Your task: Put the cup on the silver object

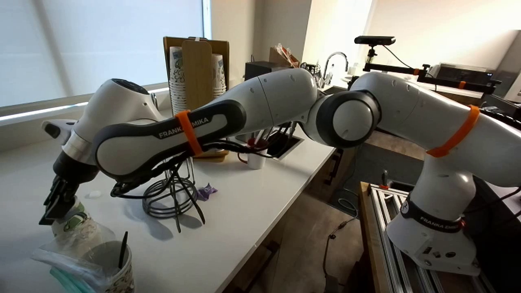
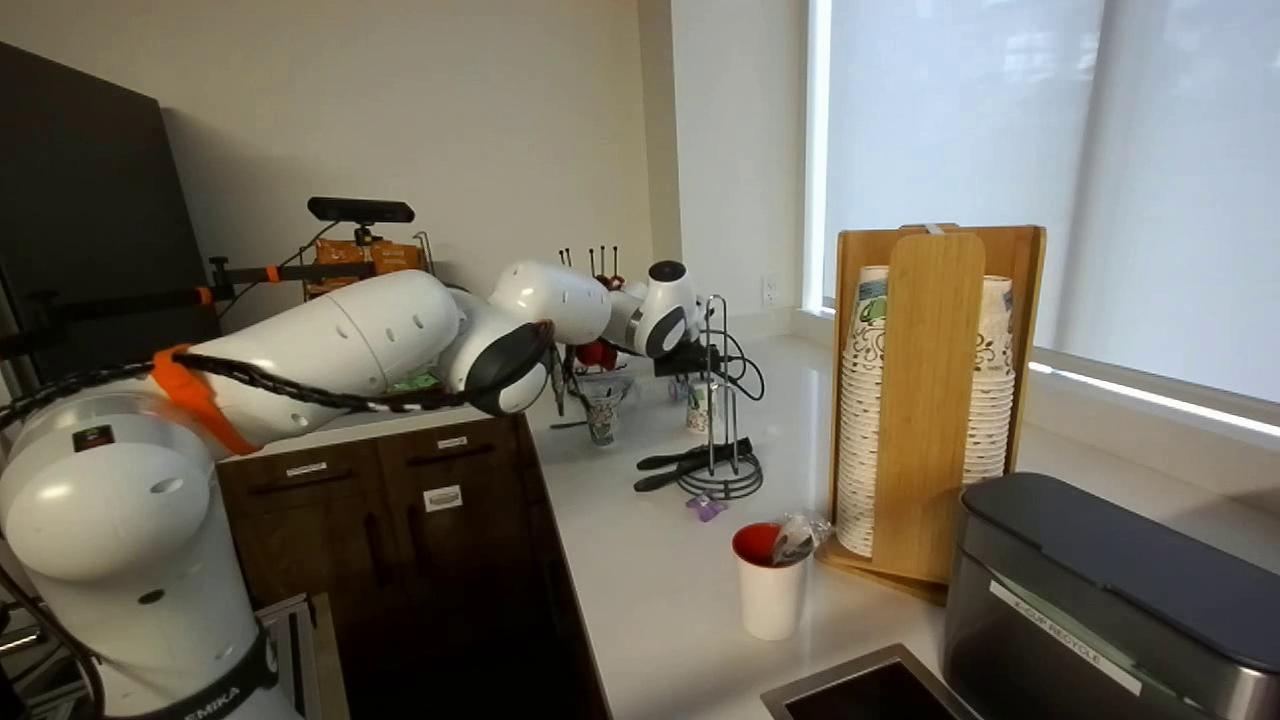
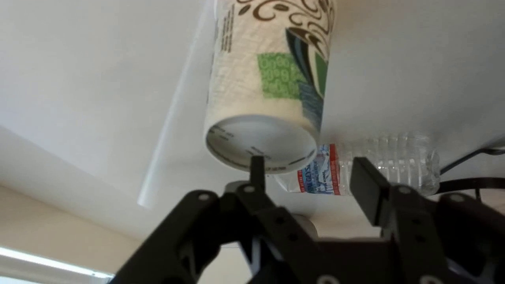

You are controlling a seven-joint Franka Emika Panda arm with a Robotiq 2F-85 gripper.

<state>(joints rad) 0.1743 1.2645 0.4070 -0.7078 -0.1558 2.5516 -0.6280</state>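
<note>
Parted jaws are hanging beside an upturned paper cup [image 3: 264, 90]

The robot arm [image 1: 281, 97] is reaching out over the white table [image 1: 228, 219], its jaws tilting downward at the far end. In the wrist view the jaws are standing apart, a gap showing between their tips. The paper cup is sitting base-up on the table close to them, and one tip is overlapping the edge of that base (whether the two are touching, the angle is not telling). A labelled clear bottle [image 3: 382, 165] is lying on its side near the cup, partly showing through the gap.

The silver object [image 2: 711, 420] is standing apart from the cup, its upright rod rising from a round base of dark looped wire. Black handles [image 2: 662, 462] are lying across those loops, and a crumpled purple scrap [image 2: 706, 507] is resting just beside them. In an exterior view a plastic-wrapped cup [image 1: 118, 278] with a dark stick [image 1: 123, 250] is partly hiding the paper cup. Elsewhere, a red-lined white mug [image 2: 770, 605] is standing near a wooden rack [image 2: 925, 400] of stacked cups [image 2: 862, 440].
</note>
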